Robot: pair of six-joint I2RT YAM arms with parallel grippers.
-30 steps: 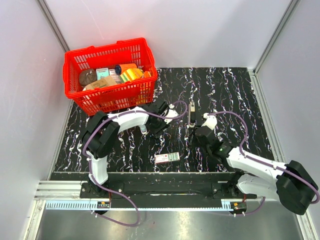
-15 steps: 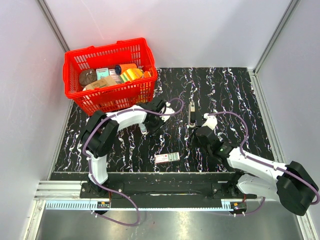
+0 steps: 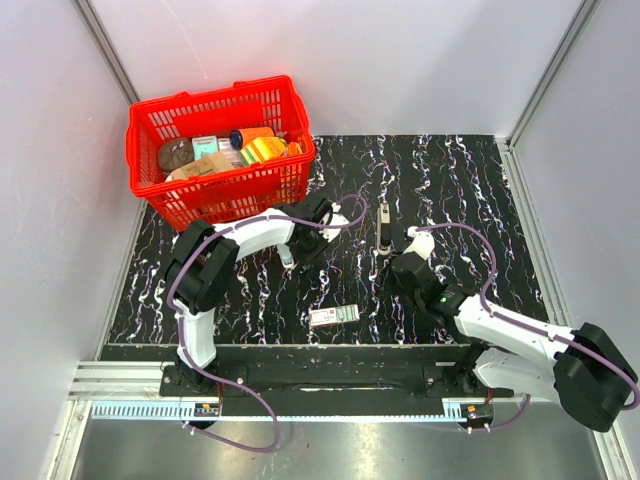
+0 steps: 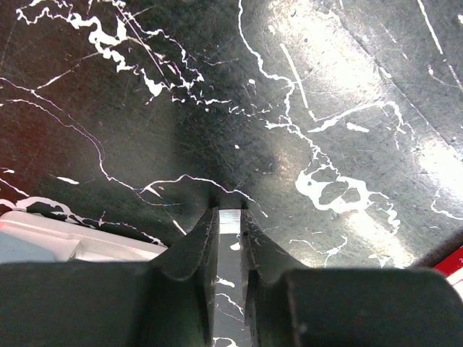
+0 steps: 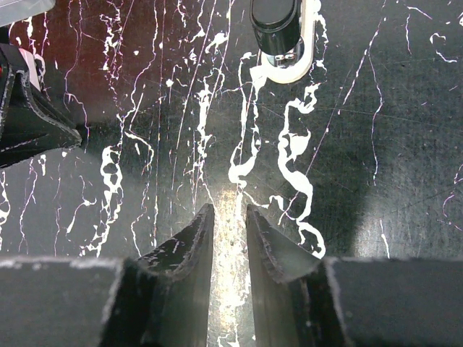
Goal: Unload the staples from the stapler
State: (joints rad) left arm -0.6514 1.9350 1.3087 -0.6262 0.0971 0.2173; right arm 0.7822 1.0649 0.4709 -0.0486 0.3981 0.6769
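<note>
1. Overhead view: the stapler (image 3: 384, 225) lies lengthwise on the black marbled table (image 3: 460, 180), near the middle and well apart from the red basket (image 3: 230, 200) of groceries in the far left corner.
2. Also overhead: the left gripper (image 3: 318, 232) is low over the table, just in front of the basket and left of the stapler. The right gripper (image 3: 390, 262) sits just beside the stapler's near end. A small white-and-red box (image 3: 334, 316) lies nearer the front edge, between the two arms.
3. Left wrist view: the left gripper (image 4: 230, 213) has its fingers (image 4: 197, 242) drawn almost together, tips down at the table. A small pale grey piece, seemingly the staples (image 4: 230, 220), fills the narrow slot between the tips and is clamped there.
4. Right wrist view: the right gripper (image 5: 230, 210) has its fingers (image 5: 189, 242) a narrow gap apart. Only bare table shows between them, so it holds nothing.
5. Same view: the stapler's (image 5: 277, 29) dark tip and white base lie straight ahead, clear of the fingertips.
</note>
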